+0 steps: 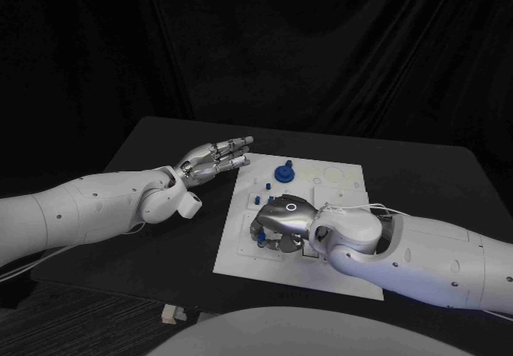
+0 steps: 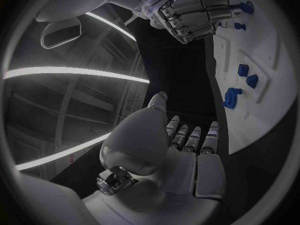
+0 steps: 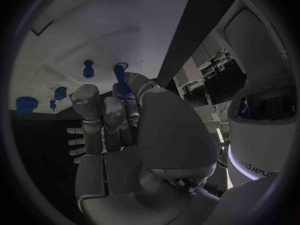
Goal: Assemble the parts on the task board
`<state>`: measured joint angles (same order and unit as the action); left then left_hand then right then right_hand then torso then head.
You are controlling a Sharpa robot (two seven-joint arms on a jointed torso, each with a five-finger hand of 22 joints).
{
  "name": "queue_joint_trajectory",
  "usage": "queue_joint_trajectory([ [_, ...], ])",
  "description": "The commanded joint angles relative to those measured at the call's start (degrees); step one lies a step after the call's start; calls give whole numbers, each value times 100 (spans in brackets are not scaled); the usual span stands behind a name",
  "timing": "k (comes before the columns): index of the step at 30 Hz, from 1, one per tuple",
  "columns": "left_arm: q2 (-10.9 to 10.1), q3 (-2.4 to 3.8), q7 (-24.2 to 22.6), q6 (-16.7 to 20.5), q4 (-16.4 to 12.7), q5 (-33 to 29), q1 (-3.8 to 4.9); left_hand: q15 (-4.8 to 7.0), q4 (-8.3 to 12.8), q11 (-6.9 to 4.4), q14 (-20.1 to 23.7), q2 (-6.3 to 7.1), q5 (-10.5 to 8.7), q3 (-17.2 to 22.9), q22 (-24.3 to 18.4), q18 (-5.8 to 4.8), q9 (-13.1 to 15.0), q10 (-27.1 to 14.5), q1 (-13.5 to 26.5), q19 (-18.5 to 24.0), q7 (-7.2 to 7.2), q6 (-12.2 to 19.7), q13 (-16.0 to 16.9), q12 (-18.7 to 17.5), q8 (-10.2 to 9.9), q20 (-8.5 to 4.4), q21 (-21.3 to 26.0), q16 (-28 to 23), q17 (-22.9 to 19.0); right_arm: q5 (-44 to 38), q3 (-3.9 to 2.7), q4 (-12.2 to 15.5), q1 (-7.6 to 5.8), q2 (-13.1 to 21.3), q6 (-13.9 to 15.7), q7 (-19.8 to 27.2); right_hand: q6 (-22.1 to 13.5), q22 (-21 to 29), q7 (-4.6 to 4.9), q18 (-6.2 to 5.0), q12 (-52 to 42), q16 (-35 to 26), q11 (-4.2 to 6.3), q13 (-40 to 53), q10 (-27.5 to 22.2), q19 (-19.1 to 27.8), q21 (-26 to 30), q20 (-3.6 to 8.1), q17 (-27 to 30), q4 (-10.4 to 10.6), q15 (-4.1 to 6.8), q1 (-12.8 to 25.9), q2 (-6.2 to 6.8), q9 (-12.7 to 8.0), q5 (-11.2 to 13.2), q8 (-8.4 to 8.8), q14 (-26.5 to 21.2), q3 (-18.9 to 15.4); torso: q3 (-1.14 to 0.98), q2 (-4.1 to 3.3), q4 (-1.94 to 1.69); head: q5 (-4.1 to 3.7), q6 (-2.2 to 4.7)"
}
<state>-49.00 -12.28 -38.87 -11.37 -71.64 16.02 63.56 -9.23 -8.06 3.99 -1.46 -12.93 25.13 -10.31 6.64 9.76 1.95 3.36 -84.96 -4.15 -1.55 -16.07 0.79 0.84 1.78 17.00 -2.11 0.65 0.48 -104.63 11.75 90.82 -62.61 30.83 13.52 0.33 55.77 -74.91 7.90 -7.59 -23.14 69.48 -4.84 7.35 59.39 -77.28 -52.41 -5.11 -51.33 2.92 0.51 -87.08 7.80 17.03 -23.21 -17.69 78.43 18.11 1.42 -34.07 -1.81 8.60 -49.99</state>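
The white task board [image 1: 331, 185] lies in the middle of the black table. My right hand [image 1: 282, 217] hangs low over the board's middle with its fingers curled down. It pinches a slim blue peg [image 3: 121, 83] between thumb and finger, and the peg's end points at the board. A round blue part [image 1: 282, 173] stands at the board's far side, with small blue pieces [image 1: 260, 191] just in front of it. My left hand [image 1: 216, 160] hovers flat beside the board's far left corner, fingers stretched out and holding nothing. The left wrist view shows more blue parts [image 2: 232, 97] seated in the board.
The board [image 3: 125, 20] has bare white area and shallow outlines beyond the held peg. Another blue peg [image 3: 88, 68] stands upright in it. Bare black table [image 1: 139, 148] spreads to the left of my left hand.
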Motion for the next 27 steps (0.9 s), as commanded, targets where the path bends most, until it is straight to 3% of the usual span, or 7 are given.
queue_joint_trajectory([
  [1,7,6,-218,-66,-8,-41,-10,-30,-12,20,-4,-60,13,35,8,-30,8,-21,-18,-12,-29,4,1,11,35,-15,-12,22,4,-48,12,-45,47,-10,25,-73,-43,-637,-11,93,-16,5,78,5,117,-28,-22,-5,8,-7,7,-43,-30,-6,-30,30,40,33,0,-1,0,-3,-1],
  [27,9,6,-172,-109,-1,-41,-16,-36,-7,11,-7,-62,9,46,1,-31,8,-32,-13,-12,-40,6,-1,7,34,-15,-12,24,5,-48,12,-31,99,9,-25,-73,-56,-619,-5,80,-24,-37,79,17,155,2,35,-9,81,-23,5,-11,-25,-11,-13,60,9,57,1,1,8,-25,-1],
])
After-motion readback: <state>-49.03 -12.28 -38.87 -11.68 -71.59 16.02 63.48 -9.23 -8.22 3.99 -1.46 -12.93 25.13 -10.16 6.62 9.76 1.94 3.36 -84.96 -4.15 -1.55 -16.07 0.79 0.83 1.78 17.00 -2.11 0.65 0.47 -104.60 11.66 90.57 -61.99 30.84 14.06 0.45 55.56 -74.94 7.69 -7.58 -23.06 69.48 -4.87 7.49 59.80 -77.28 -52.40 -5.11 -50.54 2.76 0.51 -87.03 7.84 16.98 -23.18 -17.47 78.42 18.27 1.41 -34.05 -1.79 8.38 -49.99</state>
